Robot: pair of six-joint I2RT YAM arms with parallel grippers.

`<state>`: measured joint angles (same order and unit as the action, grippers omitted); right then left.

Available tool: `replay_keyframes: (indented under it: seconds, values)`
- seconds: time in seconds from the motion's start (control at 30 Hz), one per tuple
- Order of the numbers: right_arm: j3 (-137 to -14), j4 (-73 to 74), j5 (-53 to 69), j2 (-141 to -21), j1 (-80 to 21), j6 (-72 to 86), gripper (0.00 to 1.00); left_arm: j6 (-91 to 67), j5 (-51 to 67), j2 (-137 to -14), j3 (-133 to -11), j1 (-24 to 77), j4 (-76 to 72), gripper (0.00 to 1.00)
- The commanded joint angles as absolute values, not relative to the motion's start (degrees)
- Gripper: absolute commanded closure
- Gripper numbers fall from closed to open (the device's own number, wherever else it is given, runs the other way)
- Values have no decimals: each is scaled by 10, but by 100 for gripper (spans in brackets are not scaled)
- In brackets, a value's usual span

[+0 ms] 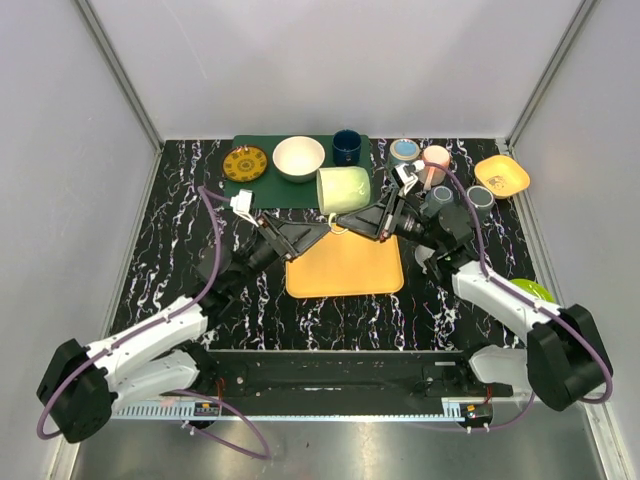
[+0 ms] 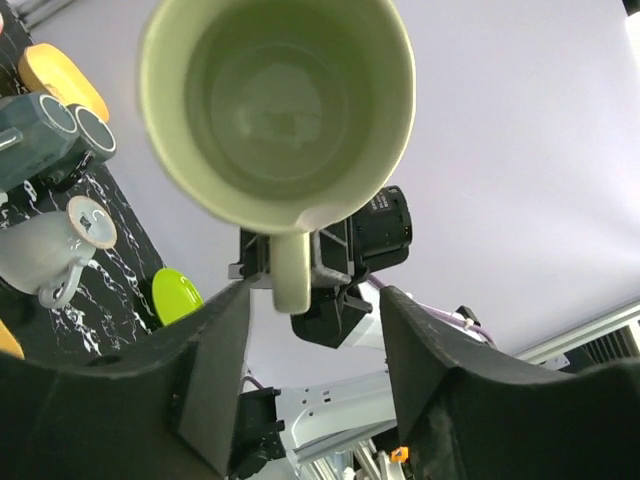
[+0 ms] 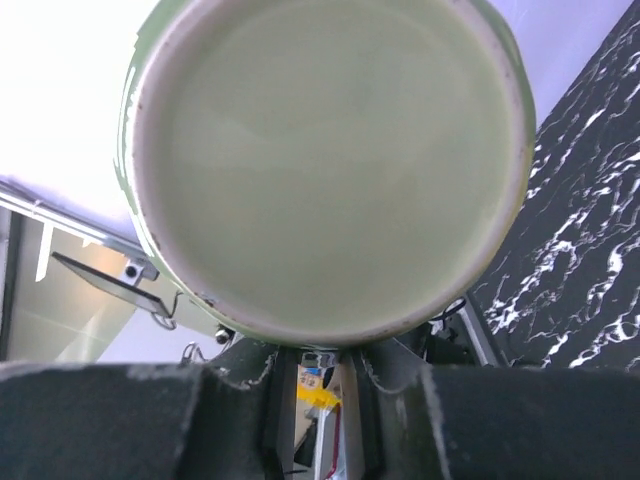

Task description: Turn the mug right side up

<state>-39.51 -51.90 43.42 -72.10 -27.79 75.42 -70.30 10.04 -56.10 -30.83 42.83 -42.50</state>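
The left tool (image 1: 322, 228) reaches in over the desk (image 1: 170, 240) with its fingers apart, gripping nothing. In its own wrist view the two dark fingers (image 2: 215, 370) stand on either side of the mug's handle without touching it.

The mug (image 1: 345, 188) is in the air above the far edge of the orange mat (image 1: 345, 268). It lies on its side, with its mouth towards the left arm and its base towards the right arm. So it is neither upside down nor upright yet; I judge the turn about half done.

The right tool (image 1: 352, 222) comes in from the other side and looks clamped on the handle. The left wrist view shows its fingers pressed on either side of the handle under the rim.

The risks lie in that single hold:
- A handle pinched by two narrow fingers can pivot, so the heavy body may swing down or slip out and fall on the mat.
- The two tools sit very close together, so a careless move by the left one could knock the handle or strike the right fingers.
- The white bowl (image 1: 299, 157) and the dark blue cup (image 1: 347, 147) stand just behind the mug — a wide swing could clip them.
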Motion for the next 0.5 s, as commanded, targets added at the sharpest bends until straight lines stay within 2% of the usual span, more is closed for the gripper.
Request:
replay_keyframes:
  seconds: [0.0,0.13,0.17,0.33,0.47]
  values:
    - [-427,-458,397,-633,-268,682,100,-690,123,-509,-281,405,-404,39]
    - [-492,-187,347,-566,-257,492,100,-671,85,-437,-244,390,-327,27]
    - [-507,-81,311,-556,-256,462,100,-667,77,-406,-237,388,-310,24]
    - [-582,175,161,-519,-256,311,100,-626,31,-329,-209,381,-203,22]
    - [-607,362,4,-507,-256,259,100,-609,20,-311,-208,380,-139,23]
